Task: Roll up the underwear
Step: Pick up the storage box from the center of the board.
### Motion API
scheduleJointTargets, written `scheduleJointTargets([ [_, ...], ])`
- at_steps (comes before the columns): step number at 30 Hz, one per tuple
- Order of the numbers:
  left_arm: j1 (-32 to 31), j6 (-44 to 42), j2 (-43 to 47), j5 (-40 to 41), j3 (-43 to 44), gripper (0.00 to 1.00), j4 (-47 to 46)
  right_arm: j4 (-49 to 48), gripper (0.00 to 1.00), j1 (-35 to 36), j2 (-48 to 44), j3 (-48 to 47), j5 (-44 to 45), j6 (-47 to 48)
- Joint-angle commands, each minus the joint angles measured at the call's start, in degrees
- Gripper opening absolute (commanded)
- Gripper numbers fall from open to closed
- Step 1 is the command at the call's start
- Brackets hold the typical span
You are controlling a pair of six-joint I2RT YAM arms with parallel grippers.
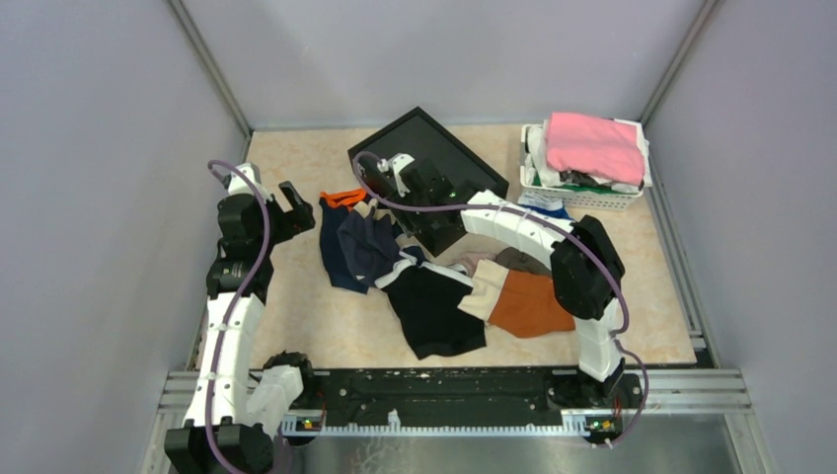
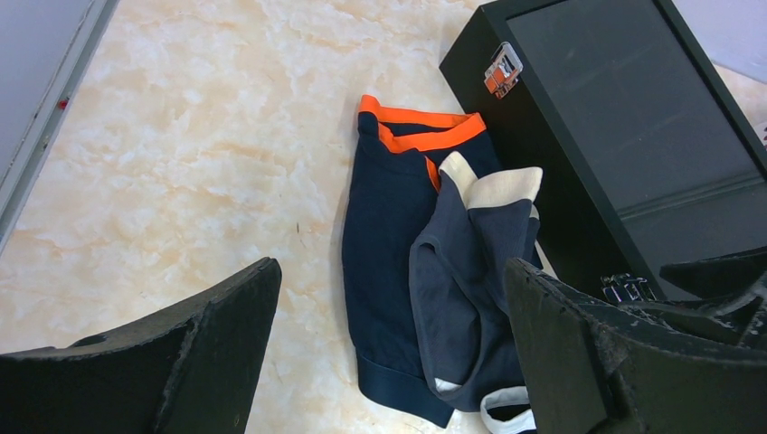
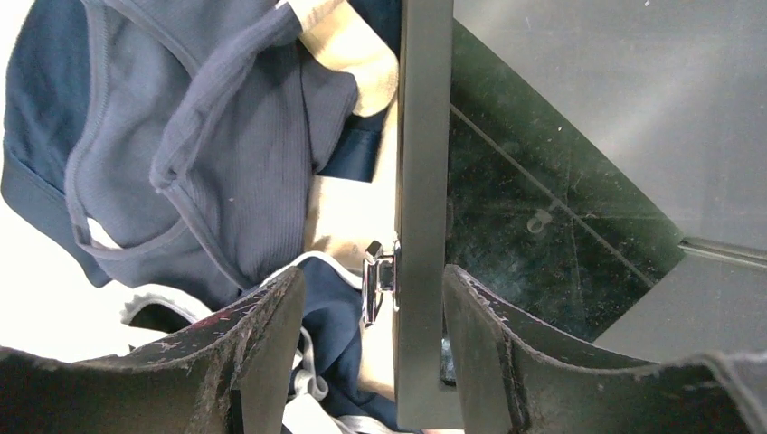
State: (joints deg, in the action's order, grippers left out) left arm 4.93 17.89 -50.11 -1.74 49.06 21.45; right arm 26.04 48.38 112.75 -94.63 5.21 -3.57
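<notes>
Several pieces of underwear lie in a heap mid-table: a navy pair with an orange waistband (image 1: 336,252) (image 2: 384,271), a grey-blue pair (image 1: 370,242) (image 2: 470,280) (image 3: 226,154), a black pair with white trim (image 1: 434,311) and a rust-orange pair (image 1: 528,304). My left gripper (image 1: 296,205) (image 2: 389,353) hangs open above the table at the heap's left edge, holding nothing. My right gripper (image 1: 403,183) (image 3: 373,353) stands open above the side wall (image 3: 423,181) of a black box. One of its fingers (image 3: 488,353) is above the box and the other is outside over the cloth.
The closed black box (image 1: 424,148) (image 2: 615,117) sits at the back centre, with a metal latch (image 3: 375,276) (image 2: 503,69) on its wall. A white basket (image 1: 582,197) at the back right holds a pink folded cloth (image 1: 595,146) and white items.
</notes>
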Motion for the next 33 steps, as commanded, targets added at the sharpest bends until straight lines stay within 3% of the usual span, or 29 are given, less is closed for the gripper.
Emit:
scheduleJointTargets([
  [1,0.65,0.39,0.54,-0.95,-0.33,0.99,-2.08,0.10,0.56,0.68,1.44,-3.05,0.89,2.13],
  [13,0.78,0.39,0.70,-1.16,-0.53,0.99,-1.96,-0.64,0.41,1.10,2.64,-2.80,-1.81,2.61],
  [33,0.98,0.39,1.15,-1.25,-0.65,0.99,-1.86,-1.61,0.15,1.11,2.92,-1.01,3.74,3.11],
])
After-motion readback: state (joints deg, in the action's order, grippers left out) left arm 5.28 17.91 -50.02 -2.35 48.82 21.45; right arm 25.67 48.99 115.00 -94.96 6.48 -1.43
